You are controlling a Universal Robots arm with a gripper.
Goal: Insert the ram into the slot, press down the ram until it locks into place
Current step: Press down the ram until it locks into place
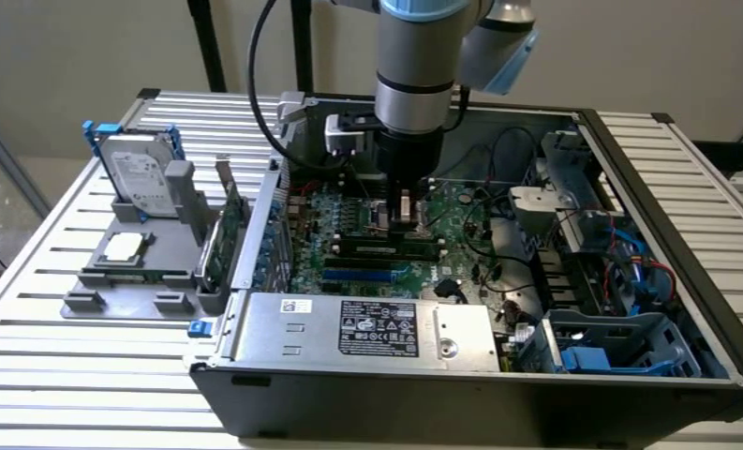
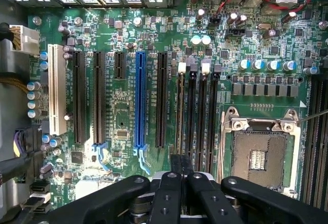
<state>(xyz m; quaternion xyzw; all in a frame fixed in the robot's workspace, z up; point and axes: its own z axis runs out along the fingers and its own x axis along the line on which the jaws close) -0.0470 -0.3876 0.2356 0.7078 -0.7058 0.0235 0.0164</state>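
Arm lowered into the open computer case, over the memory sockets.

In the exterior view the gripper (image 1: 404, 208) hangs just above the motherboard (image 1: 346, 239) inside the case (image 1: 621, 281); the ram (image 1: 378, 246) stands upright in the slot (image 1: 381, 254) just below it (a hard drive (image 1: 136, 173) stands on the grey holder (image 1: 127, 272) at the exterior view's left). In the wrist view the gripper (image 2: 180, 175) has its fingers (image 2: 174, 163) pressed together, gripping nothing, directly over the slot (image 2: 190, 116), with the blue socket (image 2: 139, 98) beside and the CPU socket (image 2: 259, 155) on the other side.
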